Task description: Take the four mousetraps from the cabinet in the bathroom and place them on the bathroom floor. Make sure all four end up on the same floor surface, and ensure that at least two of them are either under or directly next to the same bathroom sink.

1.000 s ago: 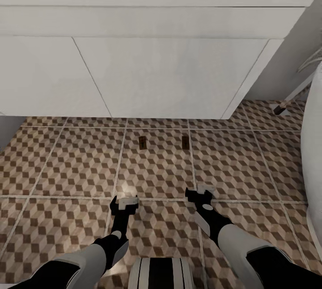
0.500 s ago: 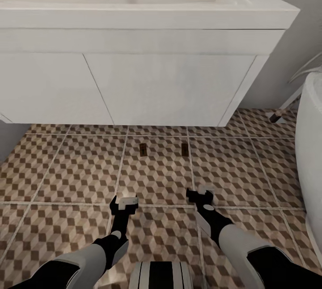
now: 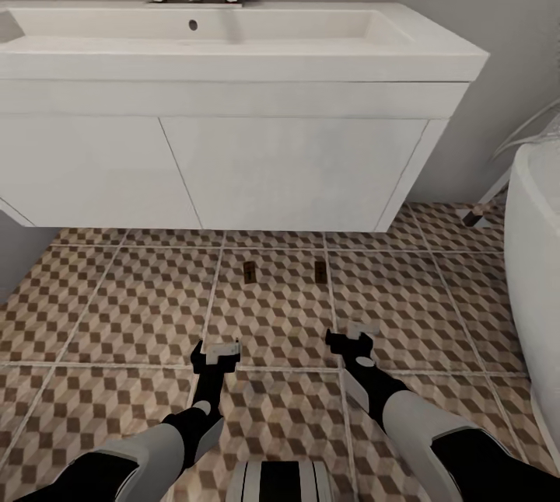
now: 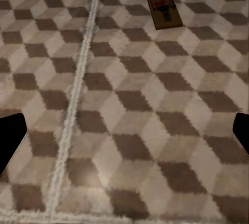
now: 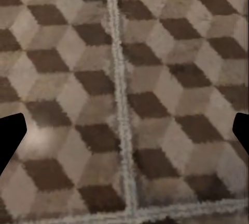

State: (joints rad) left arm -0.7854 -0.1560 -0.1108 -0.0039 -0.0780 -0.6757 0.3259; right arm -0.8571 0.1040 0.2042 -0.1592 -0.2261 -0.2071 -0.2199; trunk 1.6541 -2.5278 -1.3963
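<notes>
Since 1 second ago, the upper body has risen and tilted back, carrying the head view and both arms with it. 2 mousetraps [image 3: 250, 271] [image 3: 320, 271] lie apart on the bathroom floor [image 3: 117, 308], beside the sink [image 3: 233, 36], likely for the sink condition. Left pincer [image 3: 215, 352] and right pincer [image 3: 350, 337] are held open, empty.

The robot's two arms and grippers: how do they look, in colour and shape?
Both arms have glossy black upper parts and rounded white forearm shells. The left gripper is black with pale grey finger pads; the right gripper is likewise black with pale tips.

My black fingers [image 4: 10, 138] look matt; the bathroom floor [image 3: 117, 300] is matt printed tile, the vanity [image 3: 295, 168] glossy white.
</notes>
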